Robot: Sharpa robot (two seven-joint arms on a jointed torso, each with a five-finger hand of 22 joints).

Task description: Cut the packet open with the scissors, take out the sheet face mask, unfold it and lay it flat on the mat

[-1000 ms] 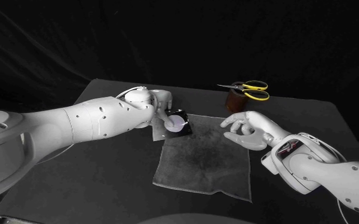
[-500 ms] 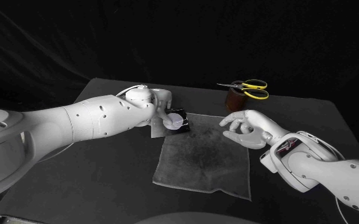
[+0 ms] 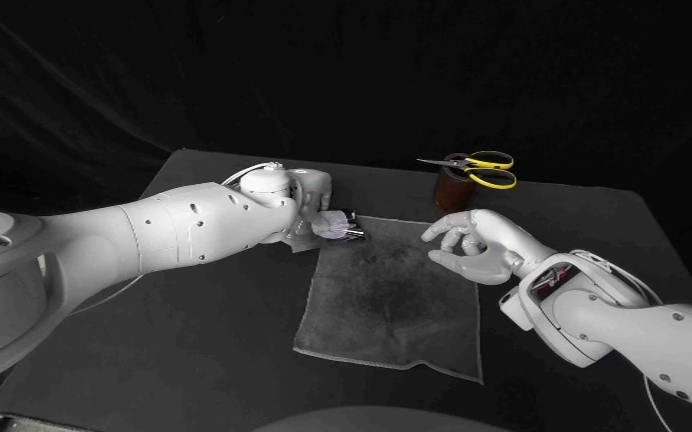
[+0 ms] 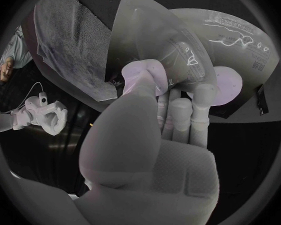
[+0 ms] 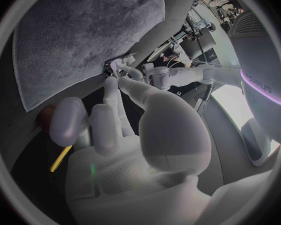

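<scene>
My left hand (image 3: 306,202) holds the face mask packet (image 3: 333,224) just above the mat's far left corner. In the left wrist view the thumb presses the pale, printed packet (image 4: 178,40) against the fingers (image 4: 184,115). The grey mat (image 3: 389,302) lies flat at the table's middle. The yellow-handled scissors (image 3: 477,170) rest blades-left on top of a brown cup (image 3: 457,194) behind the mat. My right hand (image 3: 470,248) hovers over the mat's far right edge, fingers loosely curled and apart, holding nothing. The right wrist view shows the mat (image 5: 84,35) and a yellow scissor handle (image 5: 59,159).
The black table (image 3: 188,332) has bare surface left of the mat and at the right behind my right arm. The brown cup stands close behind my right hand. A dark curtain closes off the back.
My left hand has turned the packet, so its flat face with the white circle now shows at more of a slant, and drawn it slightly back. My right hand has barely moved.
</scene>
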